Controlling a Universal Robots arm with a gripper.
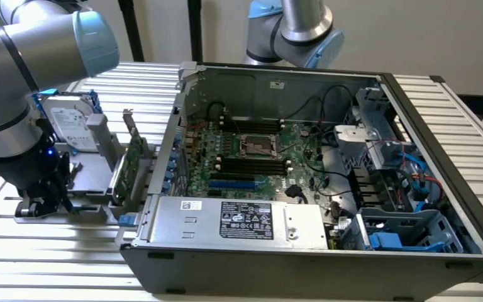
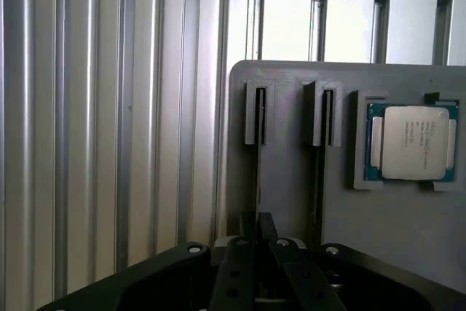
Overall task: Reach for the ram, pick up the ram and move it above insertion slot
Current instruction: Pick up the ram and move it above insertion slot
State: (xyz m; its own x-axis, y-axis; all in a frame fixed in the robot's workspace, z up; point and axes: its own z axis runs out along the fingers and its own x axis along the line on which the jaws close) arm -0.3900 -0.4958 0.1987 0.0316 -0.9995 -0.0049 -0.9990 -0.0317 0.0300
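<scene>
The ram [image 2: 259,158] stands edge-on as a thin dark strip in one groove of the grey holder [image 2: 393,231]. My gripper [image 2: 258,228] sits right over it, its black fingers [image 2: 246,253] drawn together just above the strip's near end. In the exterior view my gripper [image 1: 42,202] is low over the holder [image 1: 90,189] on the exterior view's left, outside the computer case. The black insertion slots [image 1: 254,165] lie on the green motherboard inside the open case, well away from the gripper.
A processor chip [image 2: 408,142] rests in a recess of the holder, beside a second groove [image 2: 320,143]. A hard drive [image 1: 70,123] and a tall green expansion card [image 1: 133,167] stand on the holder. The case wall [image 1: 161,163] rises between holder and motherboard. Another arm [image 1: 296,31] stands behind.
</scene>
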